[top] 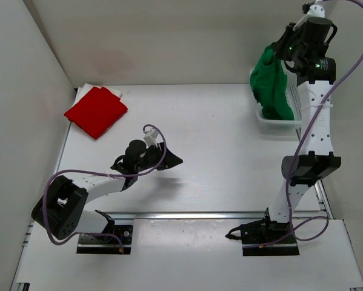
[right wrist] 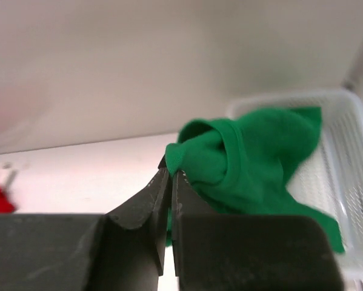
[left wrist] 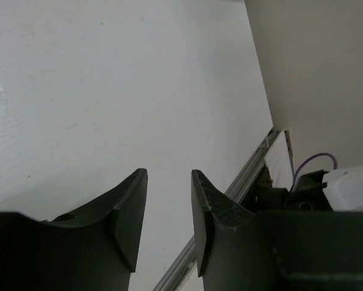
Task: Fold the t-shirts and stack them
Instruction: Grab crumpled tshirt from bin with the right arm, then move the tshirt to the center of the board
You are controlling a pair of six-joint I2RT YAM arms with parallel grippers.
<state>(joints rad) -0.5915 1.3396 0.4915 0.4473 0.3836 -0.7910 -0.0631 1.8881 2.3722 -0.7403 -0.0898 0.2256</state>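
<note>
Step in hand, as judged: drawing the green t-shirt [top: 273, 85] up out of the white lattice basket [top: 290, 124] at the far right of the table [top: 217, 139]. Right gripper [right wrist: 169, 173] pinched shut on a thin fold of that shirt beside the collar; rest of the cloth hanging bunched below, lower end down in the basket. To do it well: raise until the hem clears the basket rim before swinging toward the open middle of the table; go slowly, a thin pinch being likely to slip; watch for the basket dragging along. Left gripper [left wrist: 169, 182] about half open, holding nothing, low over bare table near the middle; bring across later to catch a free corner for spreading. Red t-shirt [top: 96, 111] folded at the far left corner, atop a white t-shirt [top: 86, 89] showing only at its edges. Overhead only: both arms' places and the stack in full. Right wrist only: the pinch itself and the collar band; of the stack, just a blurred red sliver at the left edge. Left wrist: no cloth in view, bare table beneath the jaws.
</note>
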